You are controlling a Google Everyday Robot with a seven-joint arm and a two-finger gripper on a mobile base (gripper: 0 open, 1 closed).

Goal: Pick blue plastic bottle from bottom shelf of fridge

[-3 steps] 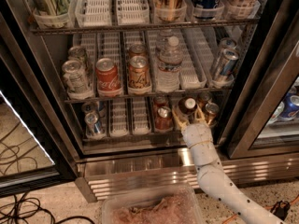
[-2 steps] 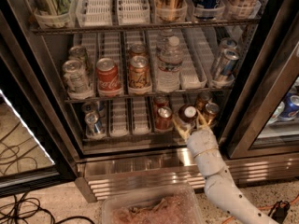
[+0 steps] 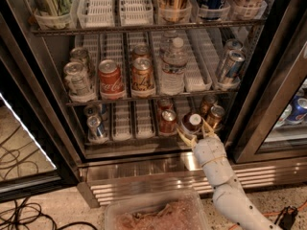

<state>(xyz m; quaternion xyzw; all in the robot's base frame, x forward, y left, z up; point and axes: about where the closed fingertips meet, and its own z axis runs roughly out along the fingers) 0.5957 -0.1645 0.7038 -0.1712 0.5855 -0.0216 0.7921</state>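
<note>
The blue plastic bottle (image 3: 192, 123), with its white cap, dark shoulders and pale label, stands at the front of the bottom shelf (image 3: 129, 141) of the fridge (image 3: 144, 175), right of centre. My gripper (image 3: 196, 133) is right in front of it at the shelf's edge. It is open, with one pale finger (image 3: 184, 139) at the bottle's lower left and the other finger at its right side. The white arm rises from the lower right. The bottle's base is hidden behind the gripper.
Copper cans (image 3: 168, 121) (image 3: 214, 115) flank the bottle closely. Silver-blue cans (image 3: 94, 126) stand at the shelf's left. A clear water bottle (image 3: 173, 65) and a red cola can (image 3: 110, 78) stand on the rack above. The door frame (image 3: 268, 104) is at right; a plastic tub (image 3: 156, 213) lies below.
The gripper's fingers now sit on either side of the bottle. The wrist has shifted slightly right. The bottle has moved forward, toward the shelf's edge.
</note>
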